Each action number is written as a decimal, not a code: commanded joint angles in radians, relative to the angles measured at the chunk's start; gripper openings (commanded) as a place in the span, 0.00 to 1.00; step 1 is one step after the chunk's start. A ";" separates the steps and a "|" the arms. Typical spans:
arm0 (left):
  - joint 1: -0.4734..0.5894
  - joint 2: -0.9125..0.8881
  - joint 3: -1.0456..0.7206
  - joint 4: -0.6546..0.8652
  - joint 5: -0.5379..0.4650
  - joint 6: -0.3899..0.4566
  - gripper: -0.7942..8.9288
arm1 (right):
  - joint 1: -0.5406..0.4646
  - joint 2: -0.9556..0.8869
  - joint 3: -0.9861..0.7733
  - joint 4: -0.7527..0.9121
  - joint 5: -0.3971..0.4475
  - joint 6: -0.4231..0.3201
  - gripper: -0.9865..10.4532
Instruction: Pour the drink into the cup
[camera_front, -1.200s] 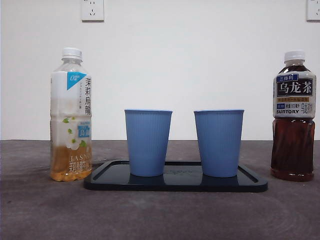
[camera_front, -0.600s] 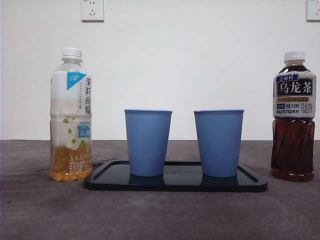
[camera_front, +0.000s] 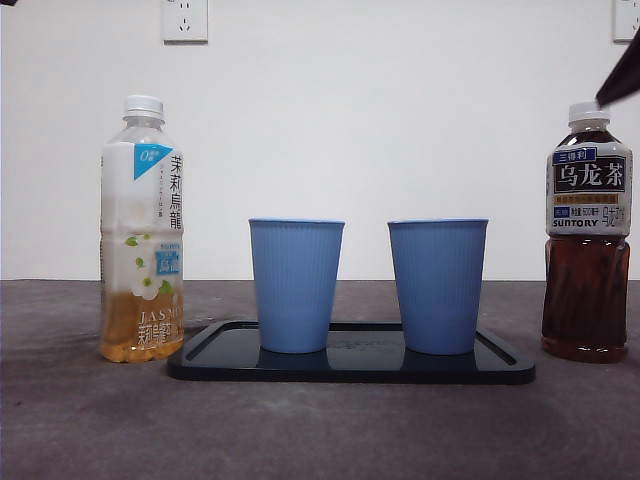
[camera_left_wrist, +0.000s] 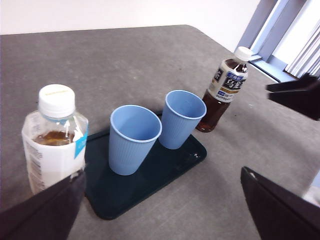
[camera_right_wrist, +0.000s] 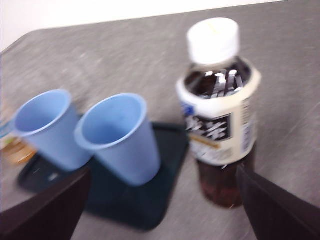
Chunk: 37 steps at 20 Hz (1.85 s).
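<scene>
on the grey counter (camera_front: 320, 430), two ribbed blue paper cups (camera_front: 296, 285) (camera_front: 437, 286) stand on a dark tray (camera_front: 350, 370); the right pincer (camera_right_wrist: 162, 200), released, seemingly nears the dark capped tea bottle (camera_right_wrist: 220, 120); the left pincer (camera_left_wrist: 160, 200) is spread too.

Two ribbed light-blue cups (camera_front: 296, 285) (camera_front: 437, 286) stand on a glossy black tray (camera_front: 500, 365). The jasmine tea bottle (camera_front: 142, 230) has a white cap, a white label with a blue corner and green leaves, and amber liquid. The oolong bottle (camera_front: 587, 232) is dark brown, white-capped, with a black-and-white label. The surface (camera_front: 320, 430) is mottled grey.
</scene>
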 joint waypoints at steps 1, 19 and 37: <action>-0.013 0.007 0.014 0.007 0.006 -0.018 0.60 | 0.004 0.061 -0.038 0.162 0.030 0.042 0.49; -0.042 0.064 0.014 0.010 0.006 -0.016 0.59 | 0.004 0.639 -0.072 0.842 0.109 0.054 0.49; -0.042 0.065 0.014 0.007 0.006 -0.016 0.59 | 0.004 0.626 -0.062 0.856 0.074 0.039 0.25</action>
